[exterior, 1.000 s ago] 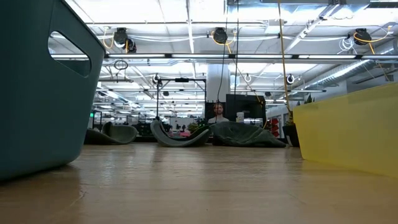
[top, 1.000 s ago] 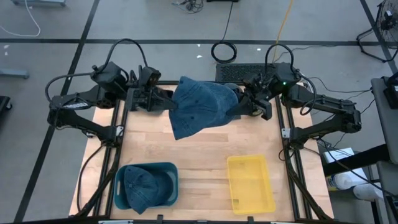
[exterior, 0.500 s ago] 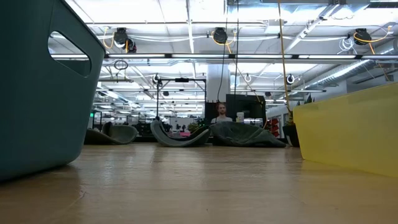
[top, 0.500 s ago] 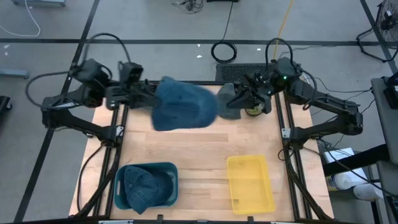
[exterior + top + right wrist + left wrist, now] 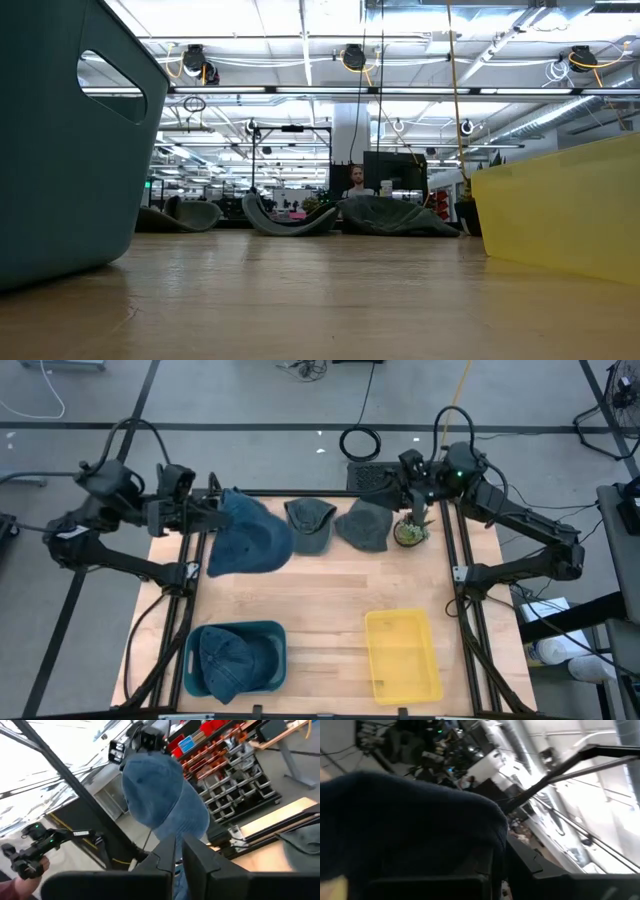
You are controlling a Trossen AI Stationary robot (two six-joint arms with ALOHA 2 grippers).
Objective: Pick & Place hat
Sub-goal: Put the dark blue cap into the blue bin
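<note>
The left gripper (image 5: 207, 515) is clamping the blue denim hat (image 5: 248, 536), hanging well behind the teal bin (image 5: 236, 659); the right gripper (image 5: 412, 495) is waiting, fingers together.

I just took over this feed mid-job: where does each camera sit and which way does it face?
High view: above the table, looking straight down; both arms show, left pincer shut on the blue hat, right pincer shut at the far edge.
Low view: at tabletop height, facing the room between the teal bin and yellow tray; no arm shows.
Left wrist view: on the left arm, its fingers clamping the blue hat.
Right wrist view: on the right arm, looking across at the left arm.
Shared: the blue hat appears in the high and both wrist views.
</note>
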